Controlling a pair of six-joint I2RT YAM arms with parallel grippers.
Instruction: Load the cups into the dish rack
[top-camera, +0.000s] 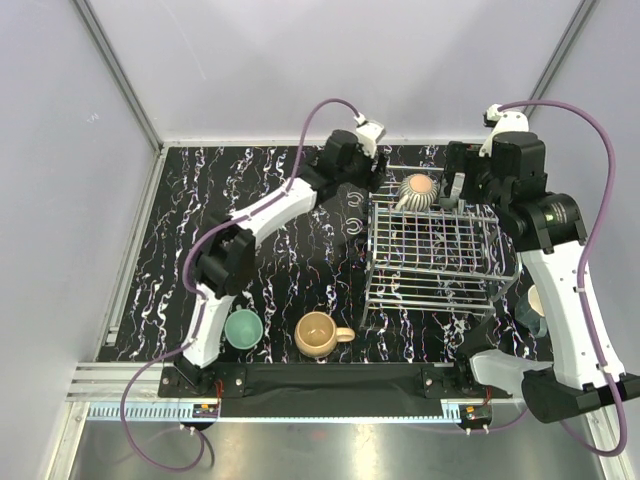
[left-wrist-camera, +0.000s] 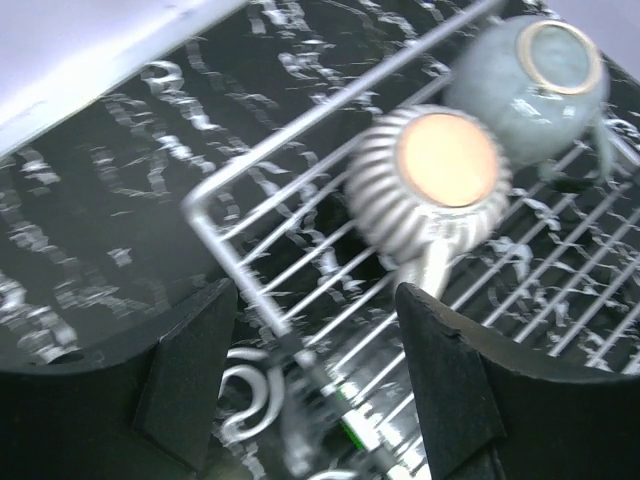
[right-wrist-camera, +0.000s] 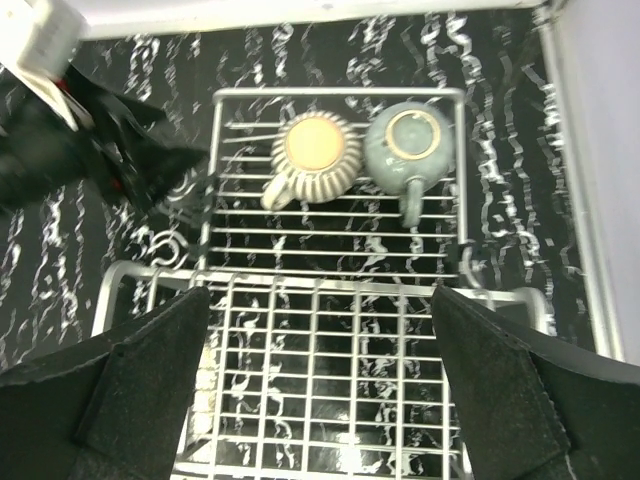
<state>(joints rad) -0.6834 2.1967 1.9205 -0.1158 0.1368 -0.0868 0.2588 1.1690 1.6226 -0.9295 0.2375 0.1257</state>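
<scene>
Two cups, ribbed cup (right-wrist-camera: 312, 150) and grey-green cup (right-wrist-camera: 408, 145), sit inverted in the dish rack (top-camera: 430, 262), upper centre; teal cup (top-camera: 243, 328) and tan cup (top-camera: 318, 335) lower left. Both my left end effector (left-wrist-camera: 315, 340) and right end effector (right-wrist-camera: 320, 340) gape empty. I'd pinch these slick, brittle rims.

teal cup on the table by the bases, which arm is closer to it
Left. The left arm has its lower link right beside the teal cup; the right arm is on the far side of the tan cup and the dish rack.
</scene>
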